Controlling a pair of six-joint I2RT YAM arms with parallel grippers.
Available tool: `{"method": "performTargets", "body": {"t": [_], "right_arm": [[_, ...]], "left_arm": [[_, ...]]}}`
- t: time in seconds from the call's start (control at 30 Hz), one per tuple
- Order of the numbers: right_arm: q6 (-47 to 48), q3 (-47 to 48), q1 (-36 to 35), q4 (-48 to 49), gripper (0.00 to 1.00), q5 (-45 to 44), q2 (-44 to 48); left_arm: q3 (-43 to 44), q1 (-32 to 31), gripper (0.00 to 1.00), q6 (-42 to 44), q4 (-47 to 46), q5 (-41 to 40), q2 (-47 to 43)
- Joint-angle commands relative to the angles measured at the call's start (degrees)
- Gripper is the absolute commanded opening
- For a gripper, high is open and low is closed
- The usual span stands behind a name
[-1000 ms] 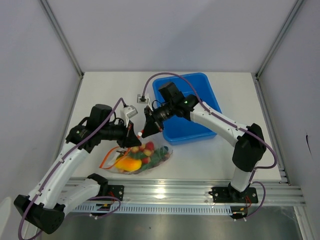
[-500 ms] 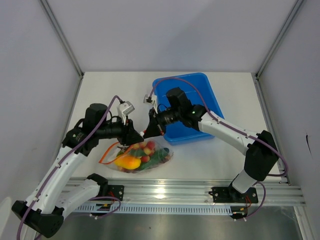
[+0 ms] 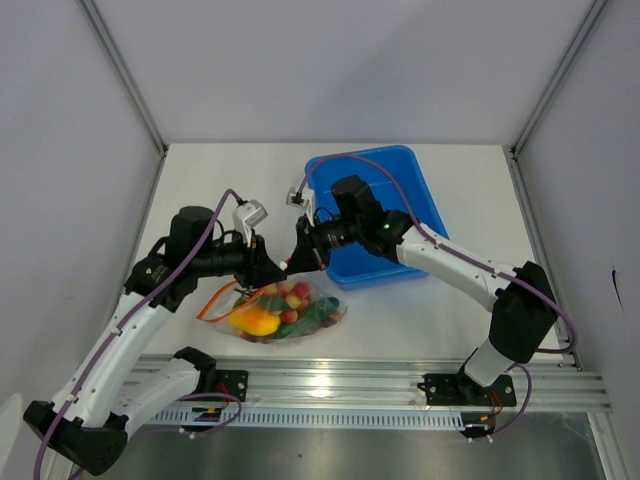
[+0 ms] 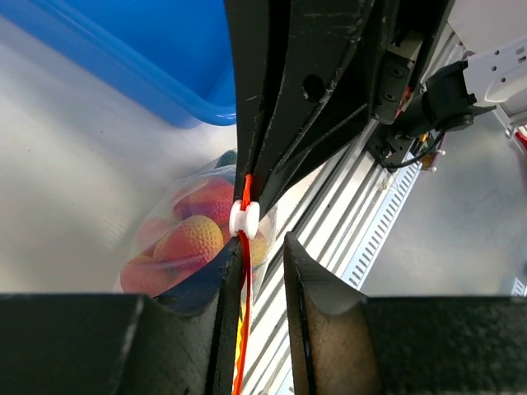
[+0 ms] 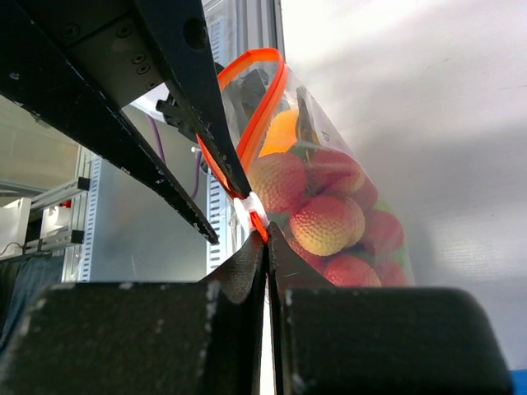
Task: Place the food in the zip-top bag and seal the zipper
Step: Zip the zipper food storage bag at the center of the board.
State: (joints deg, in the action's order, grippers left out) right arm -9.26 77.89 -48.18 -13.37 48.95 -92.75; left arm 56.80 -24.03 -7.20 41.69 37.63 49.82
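The clear zip-top bag (image 3: 290, 312) lies at the table's front, lifted at its mouth between both grippers. Inside it sits the food: red fruits (image 5: 325, 222), an orange-yellow piece (image 3: 256, 322) and green pieces (image 3: 318, 314). My right gripper (image 5: 267, 234) is shut on the orange-red zipper (image 5: 247, 107) just beside its white slider (image 4: 244, 217). Facing it on the slider's other side, my left gripper (image 4: 263, 243) is open. The strip runs along the inner face of its left finger (image 4: 224, 280). In the top view the two grippers (image 3: 265, 274) (image 3: 297, 264) almost touch tip to tip.
A blue bin (image 3: 400, 180) stands behind the right arm, at the middle back of the table. The aluminium rail (image 3: 380, 380) with the arm bases runs along the front edge, just below the bag. White walls close in the table on three sides.
My left gripper has gone from shut to open at the zipper. The right gripper has stayed about where it was, its fingers still pinching the strip. The bag has shifted a little.
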Motion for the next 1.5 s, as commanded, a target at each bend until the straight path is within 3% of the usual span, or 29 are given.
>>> {"method": "performTargets", "body": {"t": [0.0,0.23,0.4,0.6,1.07,1.13,1.17,1.23,1.47], "right_arm": [[-0.32,0.95,-1.91,2.73,0.00,-0.35,1.96],[0.20,1.65,-2.09,1.59,0.00,-0.70,1.70],[0.20,1.65,-2.18,1.41,0.00,-0.96,1.70],[0.12,2.18,-2.18,1.15,0.00,-1.66,1.78],[-2.08,1.74,-1.12,2.47,0.00,-2.19,1.70],[-2.69,1.48,-0.95,3.08,0.00,-2.19,1.69],[-2.87,1.30,-0.95,3.34,0.00,-2.36,1.70],[-3.75,0.78,-0.95,4.22,0.00,-2.80,2.04],[-7.52,-0.63,-1.12,7.03,0.00,-7.28,3.10]], "left_arm": [[0.95,-0.14,0.28,-2.29,-5.22,-0.01,-0.87],[1.04,0.56,0.48,-4.22,-3.02,-6.25,-2.54],[0.95,0.83,0.51,-5.01,-4.42,-4.85,-2.80],[0.86,0.83,0.37,-4.84,-4.34,-2.03,-1.22],[-1.86,0.83,0.30,-3.52,-2.14,-2.56,-2.80],[-2.39,0.92,0.24,-3.43,-2.32,-2.82,-2.80],[-2.39,1.00,0.15,-3.43,-2.32,-3.00,-2.89],[-2.30,1.00,0.08,-3.52,-2.14,-3.78,-2.89],[-2.04,1.09,0.00,-3.35,-0.38,-8.35,-4.03]]}}
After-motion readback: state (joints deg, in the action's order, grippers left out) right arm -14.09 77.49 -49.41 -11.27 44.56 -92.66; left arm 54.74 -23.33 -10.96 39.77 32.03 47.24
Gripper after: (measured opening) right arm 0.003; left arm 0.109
